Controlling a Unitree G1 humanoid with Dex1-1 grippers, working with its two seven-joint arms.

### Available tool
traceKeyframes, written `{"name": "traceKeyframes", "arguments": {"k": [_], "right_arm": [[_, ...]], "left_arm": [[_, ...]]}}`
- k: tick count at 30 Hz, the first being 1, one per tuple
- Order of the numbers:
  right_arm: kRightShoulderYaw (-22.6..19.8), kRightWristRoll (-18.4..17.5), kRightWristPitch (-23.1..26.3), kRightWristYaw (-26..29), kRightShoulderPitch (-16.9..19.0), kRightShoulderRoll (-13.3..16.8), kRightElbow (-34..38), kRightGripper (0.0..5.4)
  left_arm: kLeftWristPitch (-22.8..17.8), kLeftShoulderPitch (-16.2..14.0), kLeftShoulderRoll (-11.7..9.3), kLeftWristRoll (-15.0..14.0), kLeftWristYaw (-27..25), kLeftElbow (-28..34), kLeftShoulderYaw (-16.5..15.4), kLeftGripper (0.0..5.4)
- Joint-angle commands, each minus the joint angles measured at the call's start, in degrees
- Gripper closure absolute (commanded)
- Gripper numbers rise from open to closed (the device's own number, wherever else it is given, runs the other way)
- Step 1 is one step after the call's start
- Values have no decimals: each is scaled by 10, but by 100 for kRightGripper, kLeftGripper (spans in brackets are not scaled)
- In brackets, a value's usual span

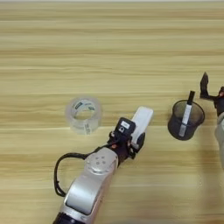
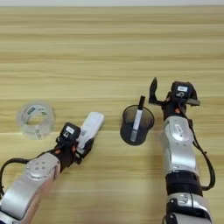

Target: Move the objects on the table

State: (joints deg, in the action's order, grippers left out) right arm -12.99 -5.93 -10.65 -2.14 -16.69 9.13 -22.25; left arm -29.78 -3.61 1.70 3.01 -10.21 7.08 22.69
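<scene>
Nothing here can be read. The tape roll [image 1: 83, 114] left of centre has green print inside its core, too small to make out. White stickers on both wrists are just as illegible.

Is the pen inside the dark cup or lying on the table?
Inside. The pen stands leaning in the dark mesh cup, its black tip above the rim. The right gripper is just beside the cup, not touching the pen.

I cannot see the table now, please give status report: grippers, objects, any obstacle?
Left gripper shut on white device. Right gripper open beside mesh cup, pen standing inside. Tape roll on table, untouched. Nothing in the way.
</scene>
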Motion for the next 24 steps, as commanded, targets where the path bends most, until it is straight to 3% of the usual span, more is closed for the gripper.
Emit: {"name": "traceKeyframes", "arguments": {"k": [1,13,24], "right_arm": [[1,4,6,-5,-5,-2,5,0],[1,4,7,-6,-7,-2,6,0],[1,5,10,-6,-4,-1,11,0]], "left_arm": [[10,11,23,-2,5,-26,16,254],[21,31,39,-2,8,-63,56,254],[39,68,55,-7,14,-137,68,254]]}}
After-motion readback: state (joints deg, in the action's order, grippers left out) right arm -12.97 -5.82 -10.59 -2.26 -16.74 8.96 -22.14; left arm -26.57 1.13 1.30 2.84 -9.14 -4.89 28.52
